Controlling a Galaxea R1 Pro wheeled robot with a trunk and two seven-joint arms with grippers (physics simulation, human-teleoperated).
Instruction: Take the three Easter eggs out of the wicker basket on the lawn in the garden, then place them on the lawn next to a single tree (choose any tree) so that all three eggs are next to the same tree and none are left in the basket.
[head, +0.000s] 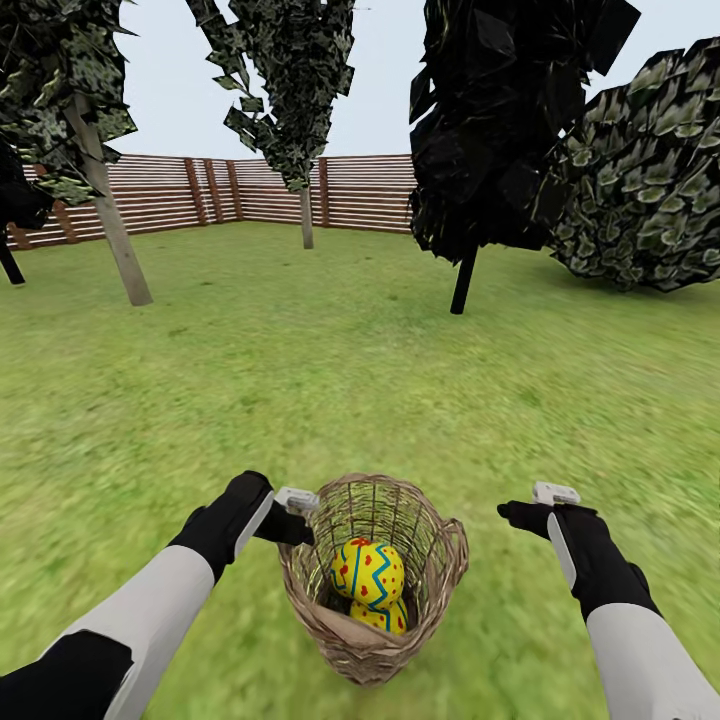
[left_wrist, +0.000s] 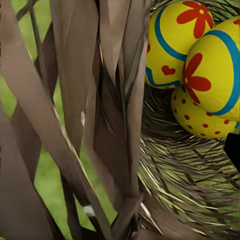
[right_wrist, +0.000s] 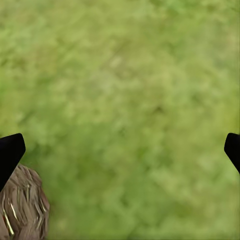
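Head view: I see the wicker basket (head: 375, 580) at lower centre holding the Easter eggs (head: 367, 572). Left hand (head: 296, 518) touches its rim, state indeterminable; right hand (head: 522, 512) released over the lawn (head: 400, 380).

White forearms, black wrists, small pale grey blocks near the jaws.

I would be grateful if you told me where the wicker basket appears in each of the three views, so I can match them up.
Head view: the wicker basket stands on the lawn at bottom centre, between the two arms.
Left wrist view: its weave is seen close up, with the Easter eggs inside.
Right wrist view: a brown edge of it sits in the lower left corner.
Shared landmark: the green lawn.
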